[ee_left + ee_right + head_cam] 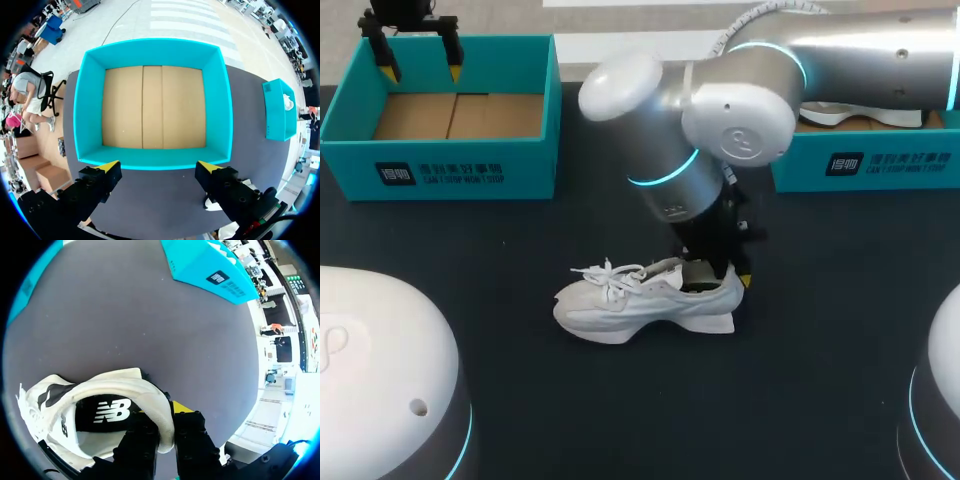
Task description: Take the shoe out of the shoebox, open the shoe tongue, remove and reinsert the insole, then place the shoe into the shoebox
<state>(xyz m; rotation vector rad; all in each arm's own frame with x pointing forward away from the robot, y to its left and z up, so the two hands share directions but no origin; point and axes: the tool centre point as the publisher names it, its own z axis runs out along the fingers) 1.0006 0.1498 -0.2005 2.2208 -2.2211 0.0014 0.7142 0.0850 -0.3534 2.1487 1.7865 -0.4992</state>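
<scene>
A white lace-up shoe (640, 300) lies on its sole in the middle of the dark table, toe pointing left. My right gripper (725, 275) is shut on its heel collar. In the right wrist view one finger sits inside the shoe (125, 385) and the other outside, the right gripper (167, 415) pinching the collar, with the dark insole (107, 412) showing inside. An empty teal shoebox (440, 165) with a cardboard floor stands at the back left. My left gripper (420, 68) hangs open above its far side; in its wrist view the left gripper (159, 166) frames the shoebox (150, 50).
A second teal box (865, 165) at the back right holds another white shoe (860, 115); it also shows as the box (210, 265) ahead of the right gripper. White robot bases (380, 370) fill the near corners.
</scene>
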